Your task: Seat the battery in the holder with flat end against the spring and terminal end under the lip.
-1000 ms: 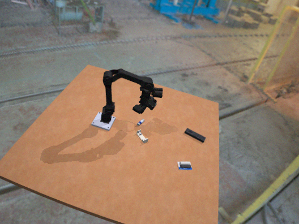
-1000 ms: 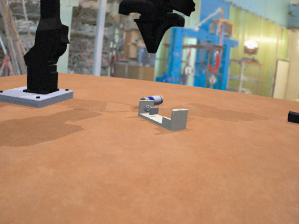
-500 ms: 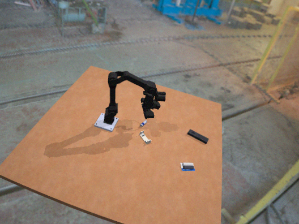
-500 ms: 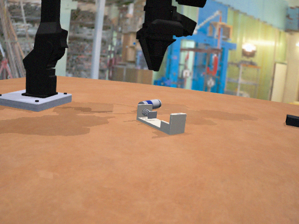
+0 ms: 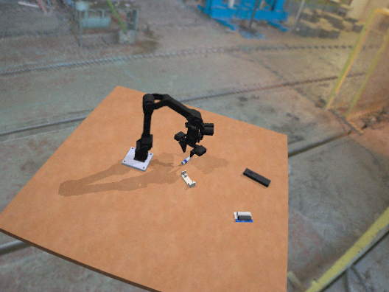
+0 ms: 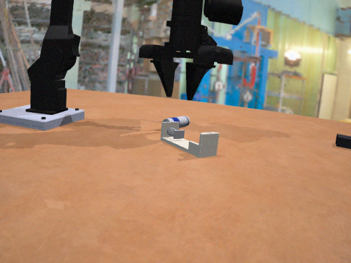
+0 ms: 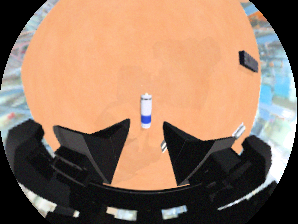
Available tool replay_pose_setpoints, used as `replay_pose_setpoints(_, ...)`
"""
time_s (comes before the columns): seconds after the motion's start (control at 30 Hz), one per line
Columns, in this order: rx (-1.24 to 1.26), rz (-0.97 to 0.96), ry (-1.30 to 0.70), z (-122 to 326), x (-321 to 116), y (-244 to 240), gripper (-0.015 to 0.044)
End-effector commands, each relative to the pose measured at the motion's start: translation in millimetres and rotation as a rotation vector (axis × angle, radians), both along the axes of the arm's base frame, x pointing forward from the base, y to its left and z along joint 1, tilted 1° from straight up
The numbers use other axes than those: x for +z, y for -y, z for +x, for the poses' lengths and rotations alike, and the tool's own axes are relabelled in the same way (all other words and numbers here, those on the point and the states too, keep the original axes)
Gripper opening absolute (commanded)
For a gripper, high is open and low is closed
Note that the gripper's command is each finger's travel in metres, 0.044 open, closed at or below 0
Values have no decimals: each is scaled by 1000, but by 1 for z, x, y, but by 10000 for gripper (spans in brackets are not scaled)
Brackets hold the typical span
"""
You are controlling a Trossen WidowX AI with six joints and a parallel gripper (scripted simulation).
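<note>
The battery (image 5: 186, 161) (image 6: 183, 121) (image 7: 146, 105), white with a blue band, lies on its side on the table behind the holder's spring end. In the wrist view its terminal nub points up the picture, away from the gripper. The pale holder (image 5: 188, 179) (image 6: 209, 145) (image 7: 164, 146) stands upright and empty; its coil spring shows at the left in the exterior view, its lip end at the right. The right finger hides most of it in the wrist view. My gripper (image 5: 188, 154) (image 6: 179, 97) (image 7: 146, 122) is partly open, empty, pointing down above the battery.
A black bar-shaped object (image 5: 256, 178) (image 6: 343, 141) (image 7: 248, 61) lies to the right of the holder. A small white, blue and dark block (image 5: 243, 217) (image 7: 239, 131) lies nearer the table's front right. The arm's pale base plate (image 5: 129, 162) (image 6: 16, 120) is at the left.
</note>
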State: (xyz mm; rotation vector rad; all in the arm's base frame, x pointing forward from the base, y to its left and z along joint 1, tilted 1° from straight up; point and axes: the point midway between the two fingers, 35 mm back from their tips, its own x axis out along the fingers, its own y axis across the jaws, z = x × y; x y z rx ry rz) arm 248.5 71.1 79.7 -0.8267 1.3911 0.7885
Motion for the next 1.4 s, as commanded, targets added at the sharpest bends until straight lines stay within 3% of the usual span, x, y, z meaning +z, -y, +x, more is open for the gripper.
replay_pose_setpoints(0.0,77,-6,-4,-1,-5,0,228)
replay_pose_setpoints(1.27,77,-6,-4,0,-55,0,228)
replay_pose_setpoints(1.37,77,-6,-4,0,-55,0,150)
